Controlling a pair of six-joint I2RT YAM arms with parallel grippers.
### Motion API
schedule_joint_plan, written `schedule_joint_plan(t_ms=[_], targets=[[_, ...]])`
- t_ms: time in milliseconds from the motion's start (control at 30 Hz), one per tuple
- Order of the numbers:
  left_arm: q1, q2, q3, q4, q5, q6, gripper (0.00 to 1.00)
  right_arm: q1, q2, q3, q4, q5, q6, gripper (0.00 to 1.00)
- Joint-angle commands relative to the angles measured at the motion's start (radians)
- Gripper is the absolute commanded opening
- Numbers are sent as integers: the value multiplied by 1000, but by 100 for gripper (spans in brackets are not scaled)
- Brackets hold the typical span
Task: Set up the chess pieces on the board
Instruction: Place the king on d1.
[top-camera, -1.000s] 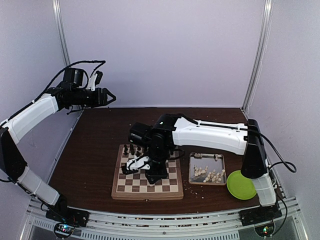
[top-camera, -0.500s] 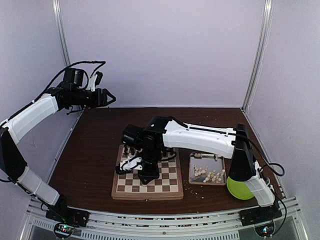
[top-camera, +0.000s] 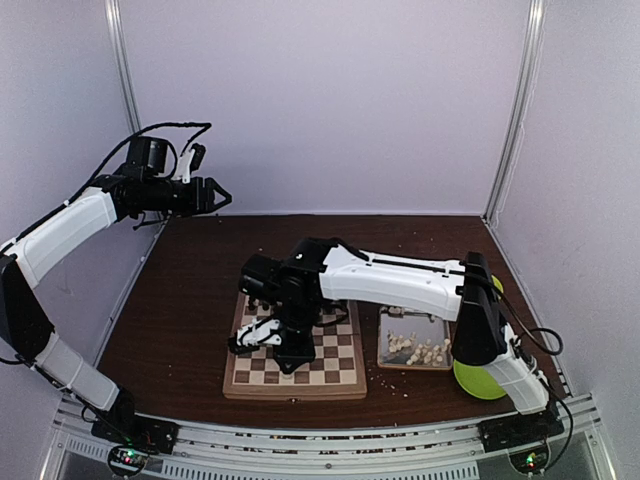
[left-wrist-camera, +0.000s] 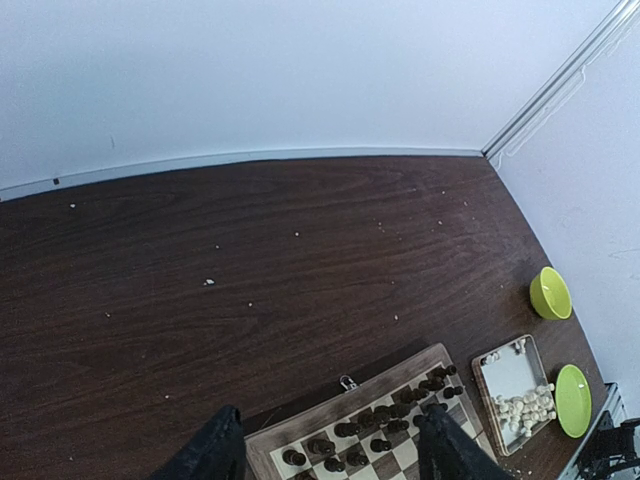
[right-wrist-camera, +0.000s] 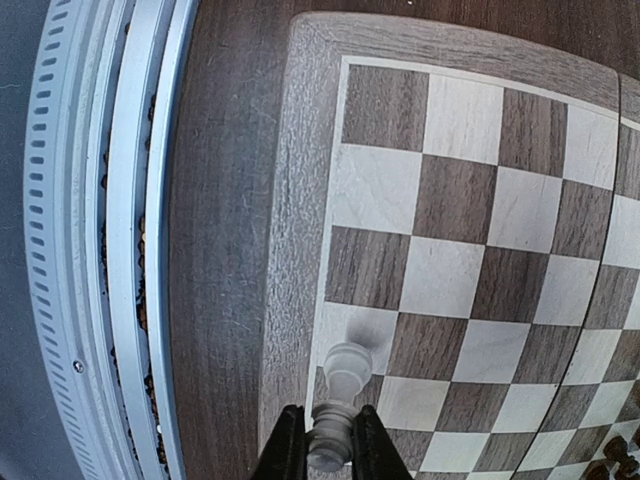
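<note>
Cream-white chess piece clamped between the fingers of the right end effector, poised over a pale square in the row beside the near rim of the square wooden chessboard with brown-and-cream checks; whether its base touches the square cannot be told. Small dark brown-black pieces line the board's far rows. Just right of the board, a shiny rectangular metal tray holds a heap of cream-white chess pieces, with a flat lime-green plate beside it and a lime-green bowl farther back on the dark brown wooden surface. The left end effector hangs high at the rear left, well apart from the board, jaws parted and empty
</note>
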Motion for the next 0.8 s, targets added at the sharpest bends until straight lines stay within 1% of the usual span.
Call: schedule_joint_plan(t_ms=[0,233,267,300,367,467,500,567,700,767], targets=[[6,-17,31,22,0,-2,61,9,33,31,-13,-8,6,0],[6,-19,32,20,3,-4,61,8,56,33,-5,15,1,0],[5,-19,32,20,4,-4,61,8,56,33,-2,18,2,1],[5,-19,33,20,4,-4,61,8,57,34,1,21,5,5],[6,-20,34,19,4,-4,61,8,55,34,7,32,11,19],[6,-19,34,18,3,-4,61,8,49,37,9,32,13,36],[6,-19,34,18,4,-4,61,7,44,38,9,29,12,39],[7,-20,34,18,4,-4,61,7,33,44,9,24,13,42],[6,-19,34,18,10,-4,61,1,-18,37,6,18,12,43],[6,-19,34,18,13,-4,61,-13,-74,3,5,19,8,44]])
